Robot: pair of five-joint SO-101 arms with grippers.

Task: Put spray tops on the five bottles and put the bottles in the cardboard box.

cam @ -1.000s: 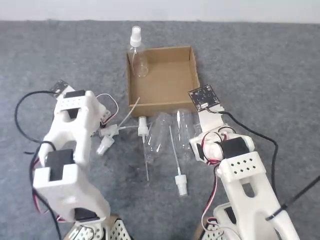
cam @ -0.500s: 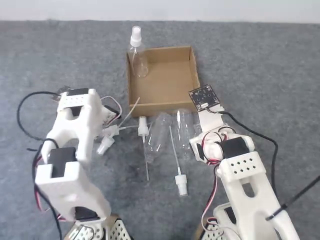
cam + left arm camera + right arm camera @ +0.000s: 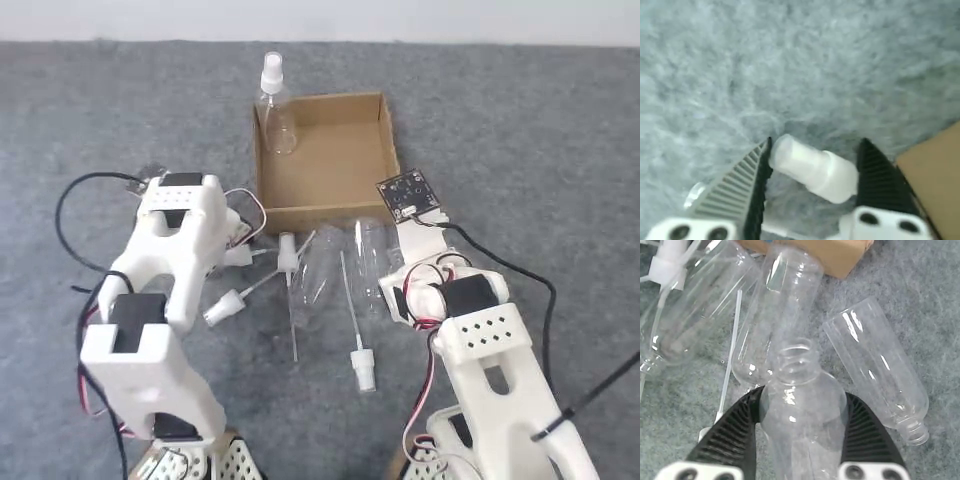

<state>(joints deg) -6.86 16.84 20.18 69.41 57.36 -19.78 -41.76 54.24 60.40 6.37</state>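
Observation:
My left gripper (image 3: pixel 815 150) is closing around a white spray top (image 3: pixel 812 167) on the grey carpet beside the cardboard box (image 3: pixel 935 165); in the high view it (image 3: pixel 238 254) sits near the box's (image 3: pixel 325 215) front left corner. My right gripper (image 3: pixel 801 395) is shut on a clear open-necked bottle (image 3: pixel 802 410), in front of the box's right corner (image 3: pixel 398 270). Other clear bottles (image 3: pixel 777 310) (image 3: pixel 875 365) (image 3: pixel 315 265) lie uncapped on the carpet. A capped bottle (image 3: pixel 273 110) leans at the box's back left corner.
Loose spray tops with long dip tubes lie in front of the box: one (image 3: pixel 287 255) by the bottles, one (image 3: pixel 225 305) near my left arm, one (image 3: pixel 362 368) closer to the arm bases. Cables trail beside both arms.
My left arm has swung right toward the box's front left corner with its gripper now open around a spray top. A second loose spray top shifted slightly. The right arm has kept still.

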